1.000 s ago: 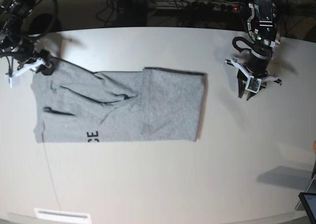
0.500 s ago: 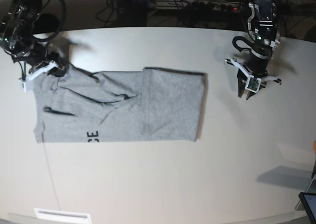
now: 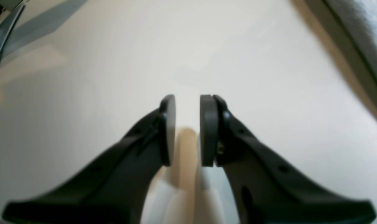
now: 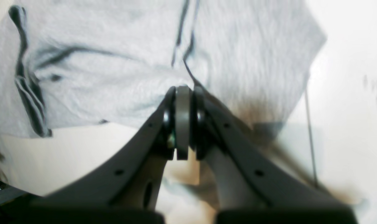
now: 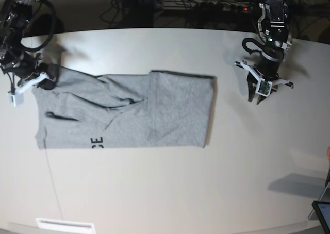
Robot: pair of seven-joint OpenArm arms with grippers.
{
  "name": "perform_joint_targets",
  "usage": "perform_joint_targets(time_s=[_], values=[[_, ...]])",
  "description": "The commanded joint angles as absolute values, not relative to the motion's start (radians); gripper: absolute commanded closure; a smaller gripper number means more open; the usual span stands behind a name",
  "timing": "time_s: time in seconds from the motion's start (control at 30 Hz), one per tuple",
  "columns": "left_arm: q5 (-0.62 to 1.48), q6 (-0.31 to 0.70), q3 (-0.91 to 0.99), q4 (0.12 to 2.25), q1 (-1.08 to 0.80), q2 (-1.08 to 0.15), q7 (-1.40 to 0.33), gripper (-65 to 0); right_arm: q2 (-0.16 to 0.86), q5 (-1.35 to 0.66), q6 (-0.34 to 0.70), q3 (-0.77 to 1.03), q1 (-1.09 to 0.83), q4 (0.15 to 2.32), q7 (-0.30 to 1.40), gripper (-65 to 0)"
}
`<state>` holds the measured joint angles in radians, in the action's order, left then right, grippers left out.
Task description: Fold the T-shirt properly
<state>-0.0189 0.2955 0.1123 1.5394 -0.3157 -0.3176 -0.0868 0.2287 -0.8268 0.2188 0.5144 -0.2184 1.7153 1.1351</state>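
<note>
The right gripper (image 4: 183,121) has its jaws closed above a corner of the big grey cotton T-shirt (image 5: 129,110), ready, I think, to fold it across, while the left gripper (image 3: 187,129), jaws a little apart and holding nothing, waits beside the shirt.

- The T-shirt (image 5: 124,110) lies flat on the table (image 5: 170,187), in the left half of the base view, partly folded: its right-hand portion is doubled over onto the middle.
- The right gripper (image 5: 37,75) sits at the shirt's upper-left corner, at the far left of the table, its jaws closed together above the cloth's edge (image 4: 182,93).
- The left gripper (image 5: 260,92) stands over bare table at the right, well apart from the shirt, its jaws a little apart with nothing between them (image 3: 187,124).
- In the left wrist view, the shirt's edge shows only at the upper right.
</note>
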Motion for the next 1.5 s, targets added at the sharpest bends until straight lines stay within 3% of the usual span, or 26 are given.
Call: perform_joint_targets(time_s=[0.0,0.53,0.73,1.0,1.47], values=[[-0.01,0.288,0.119,1.554,-0.311,-0.329,-0.065,-13.8,0.243,-0.842,0.222,0.515,-0.205,1.732,1.119,-0.3],[-0.008,0.288,0.119,1.518,-0.325,-0.334,-0.065,-13.6,0.289,-0.842,0.22,0.418,-0.093,1.724,1.113,-0.7],[-0.008,0.288,0.12,1.52,-0.326,-0.334,-0.065,-13.6,0.292,-0.839,0.22,0.407,-0.041,1.627,1.112,-0.7],[-0.01,0.288,0.202,1.521,-0.343,-0.334,-0.065,-13.6,0.286,-0.648,0.228,0.406,-0.022,1.61,1.044,-0.7],[-0.01,0.288,0.211,1.521,-0.346,-0.331,-0.065,-13.6,0.285,-0.631,0.228,0.406,-0.001,1.587,1.05,-2.5]])
